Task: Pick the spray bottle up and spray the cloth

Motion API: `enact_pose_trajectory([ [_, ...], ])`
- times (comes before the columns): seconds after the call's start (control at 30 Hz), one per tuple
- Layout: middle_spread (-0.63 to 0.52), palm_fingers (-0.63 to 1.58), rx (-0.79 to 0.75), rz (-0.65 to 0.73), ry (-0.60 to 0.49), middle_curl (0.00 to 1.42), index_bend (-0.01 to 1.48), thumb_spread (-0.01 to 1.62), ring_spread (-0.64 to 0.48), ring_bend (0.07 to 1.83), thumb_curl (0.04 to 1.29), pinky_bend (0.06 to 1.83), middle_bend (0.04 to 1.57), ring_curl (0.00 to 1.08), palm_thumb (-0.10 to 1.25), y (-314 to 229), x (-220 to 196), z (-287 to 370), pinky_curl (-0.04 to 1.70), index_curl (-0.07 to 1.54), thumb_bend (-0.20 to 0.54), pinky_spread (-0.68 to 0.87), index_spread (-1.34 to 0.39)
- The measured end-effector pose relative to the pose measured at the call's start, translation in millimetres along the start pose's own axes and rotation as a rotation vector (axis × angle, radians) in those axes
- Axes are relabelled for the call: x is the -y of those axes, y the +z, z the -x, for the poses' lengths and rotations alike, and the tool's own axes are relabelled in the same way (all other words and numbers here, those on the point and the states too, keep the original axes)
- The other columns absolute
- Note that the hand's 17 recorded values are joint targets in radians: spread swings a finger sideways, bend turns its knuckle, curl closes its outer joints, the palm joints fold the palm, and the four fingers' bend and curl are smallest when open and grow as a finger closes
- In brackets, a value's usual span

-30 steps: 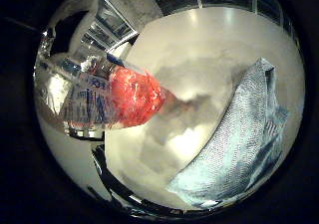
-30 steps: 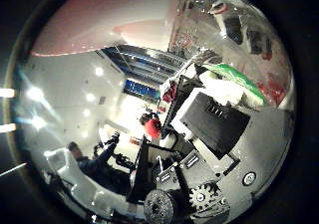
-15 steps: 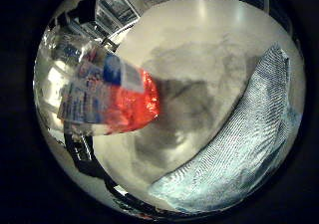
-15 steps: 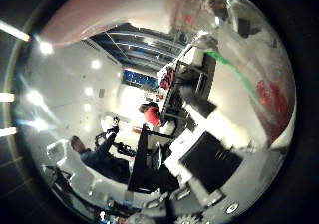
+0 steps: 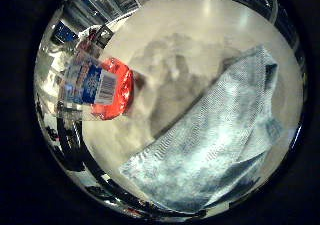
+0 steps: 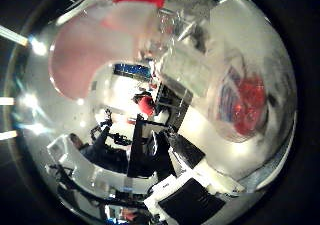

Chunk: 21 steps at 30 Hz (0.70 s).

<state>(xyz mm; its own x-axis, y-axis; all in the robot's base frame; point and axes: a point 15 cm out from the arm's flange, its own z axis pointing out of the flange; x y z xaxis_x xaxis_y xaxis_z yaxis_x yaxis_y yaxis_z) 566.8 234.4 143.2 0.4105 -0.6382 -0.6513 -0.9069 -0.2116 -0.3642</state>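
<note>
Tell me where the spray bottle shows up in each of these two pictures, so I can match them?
Little finger side view: the bottle fills the edge of the picture, beside the cloth, above the table.
Thumb side view: the bottle is large and close, clear with red liquid in it; only the cloth's edge is in it.
Shared landmark: the bottle's red liquid and printed label.

spray bottle (image 5: 97,87) with a printed label and barcode, print too small to read

spray bottle (image 6: 235,95) blurred, cloth (image 5: 215,145) edge cut off
</note>
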Motion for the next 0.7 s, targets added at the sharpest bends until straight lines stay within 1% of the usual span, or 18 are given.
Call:
enact_pose_trajectory([
  [0.2,0.00,0.08,-0.062,-0.029,0.024,0.32,0.16,1.00,0.02,0.35,0.33,0.39,0.20,0.25,0.64,-54.4,-7.3,-37.6,0.40,0.30,-0.026,0.38,-0.42],
  [0.33,-0.01,0.10,-0.083,-0.041,0.045,0.32,0.17,1.00,0.02,0.33,0.32,0.38,0.20,0.25,0.65,-87.3,-22.8,-47.8,0.38,0.30,-0.022,0.38,-0.42],
  [0.4,-0.01,0.12,-0.104,-0.045,0.046,0.32,0.17,1.00,0.02,0.32,0.32,0.37,0.19,0.24,0.65,-108.8,-33.5,-52.0,0.37,0.30,-0.024,0.38,-0.43],
  [0.53,-0.01,0.13,-0.152,-0.021,0.009,0.32,0.17,1.01,0.03,0.30,0.32,0.36,0.18,0.25,0.65,-135.4,-55.7,-46.7,0.35,0.30,-0.027,0.38,-0.43],
  [0.63,0.00,0.14,-0.179,0.004,-0.009,0.31,0.18,1.01,0.03,0.29,0.32,0.35,0.18,0.25,0.64,-147.1,-75.9,-42.4,0.34,0.31,-0.025,0.38,-0.43],
  [0.7,0.00,0.14,-0.186,0.007,-0.001,0.31,0.18,1.01,0.04,0.28,0.32,0.35,0.18,0.24,0.64,-154.1,-89.0,-40.8,0.33,0.31,-0.025,0.38,-0.43],
])
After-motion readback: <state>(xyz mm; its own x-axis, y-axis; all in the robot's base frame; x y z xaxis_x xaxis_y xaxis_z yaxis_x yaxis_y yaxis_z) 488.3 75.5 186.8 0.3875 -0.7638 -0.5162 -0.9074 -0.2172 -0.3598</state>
